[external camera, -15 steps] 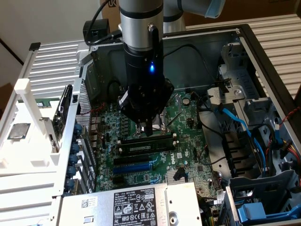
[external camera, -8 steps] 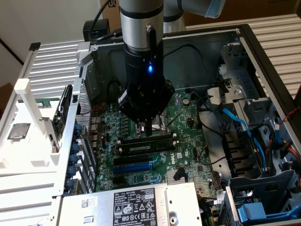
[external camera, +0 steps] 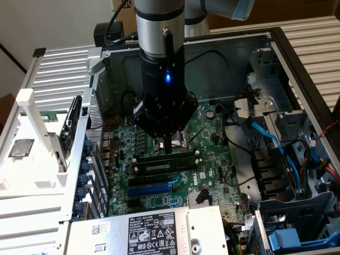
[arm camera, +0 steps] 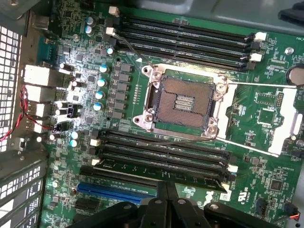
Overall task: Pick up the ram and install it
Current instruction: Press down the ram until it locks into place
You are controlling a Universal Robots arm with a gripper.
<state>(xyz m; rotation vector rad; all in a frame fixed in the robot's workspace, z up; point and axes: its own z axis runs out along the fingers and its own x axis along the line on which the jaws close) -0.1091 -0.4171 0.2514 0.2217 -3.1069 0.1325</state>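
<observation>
Closed, empty claw [external camera: 167, 144] points straight down from the vertical arm, just above the seated ram [external camera: 162, 166].

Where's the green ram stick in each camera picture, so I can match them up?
Exterior view: the long green ram stick lies in a memory slot in the middle of the motherboard, towards the blue expansion slot.
Wrist view: the ram stick lies in the memory slot closest to the blue expansion slot.
Shared landmark: the blue expansion slot.

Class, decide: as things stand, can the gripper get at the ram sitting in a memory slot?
Probably yes: the gripper hangs right over the ram, and no cable or part seems to lie between them.
</observation>
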